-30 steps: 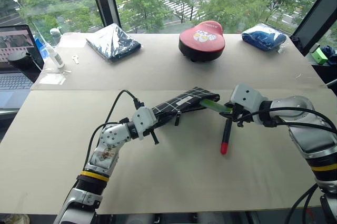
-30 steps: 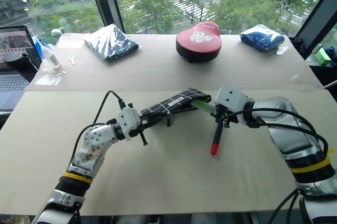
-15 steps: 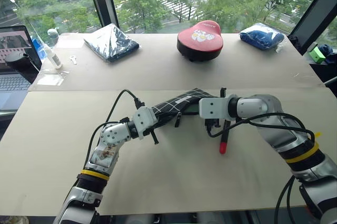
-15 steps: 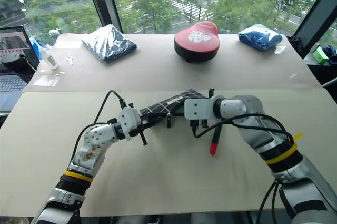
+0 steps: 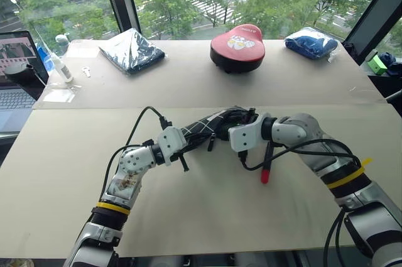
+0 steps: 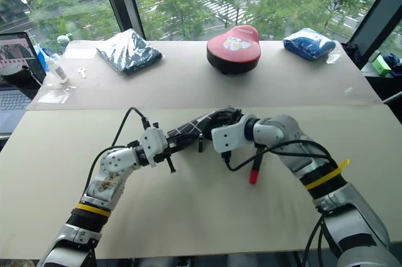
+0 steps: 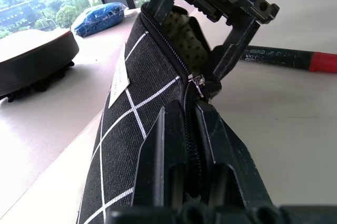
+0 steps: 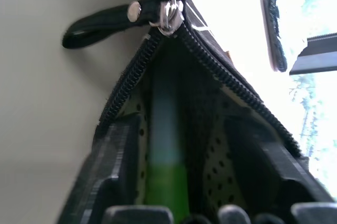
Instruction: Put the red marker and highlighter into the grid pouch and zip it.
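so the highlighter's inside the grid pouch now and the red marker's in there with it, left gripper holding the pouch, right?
Not quite. The red marker is not in the pouch: the left eye view shows it lying on the table, below the right arm. The rest holds: the right wrist view shows the highlighter inside the open grid pouch, and the left gripper is shut on the pouch's zipper edge.

The highlighter [image 8: 166, 182] sits inside the grid pouch [image 5: 210, 125], between my spread fingers [image 8: 118, 166]; the red marker [image 5: 266, 163] lies on the table [image 5: 207, 217] just right of it.
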